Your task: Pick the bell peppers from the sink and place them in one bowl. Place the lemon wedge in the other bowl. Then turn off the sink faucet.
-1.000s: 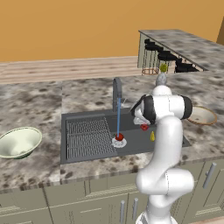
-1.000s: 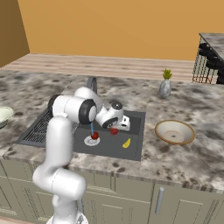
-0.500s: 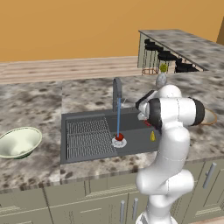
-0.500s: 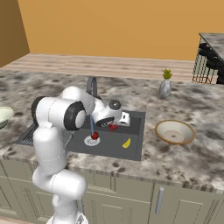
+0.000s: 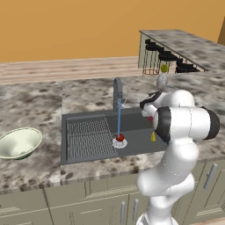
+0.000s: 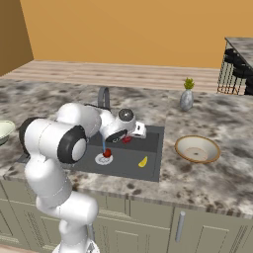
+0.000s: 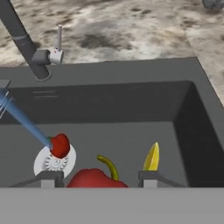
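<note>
Hand view looks down into the sink (image 7: 131,109), where the gripper (image 7: 99,180) hangs with its two tips closed on the nearer of the bell peppers (image 7: 94,178) — the red lump with a curved green stem, low between them. A second pepper (image 7: 60,145) sits on the pale drain under the blue water stream, and the lemon wedge (image 7: 152,157) stands just beside the right tip. Keep the grip, lift straight up, clear of the sink, then carry the held pepper to a bowl. From the right base view the arm folds forward, wrist bent down over the basin — the tan bowl (image 6: 197,148) waits on the counter.
</note>
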